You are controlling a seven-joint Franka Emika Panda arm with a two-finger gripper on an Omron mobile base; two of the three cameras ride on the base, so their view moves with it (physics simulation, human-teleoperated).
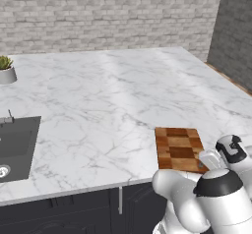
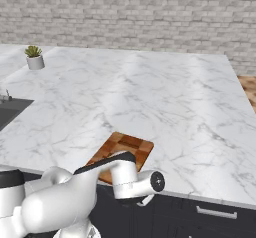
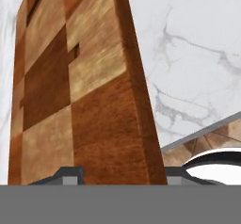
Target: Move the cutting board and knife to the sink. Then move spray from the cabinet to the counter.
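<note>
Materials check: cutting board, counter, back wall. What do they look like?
Cutting board: wood, matte, light and dark checkered blocks with visible grain. Counter: looks like polished white marble, grey veining and soft sheen; might be imitation. Back wall: pale grey brick, matte, mortar lines visible.

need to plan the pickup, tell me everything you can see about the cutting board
The cutting board is a rectangular wooden slab of light and dark brown checkered blocks. It lies flat on the white marble counter, its short end at the counter's front edge, right of the sink. In the hand view the gripper sits at its near end, one fingertip on each side.
</note>
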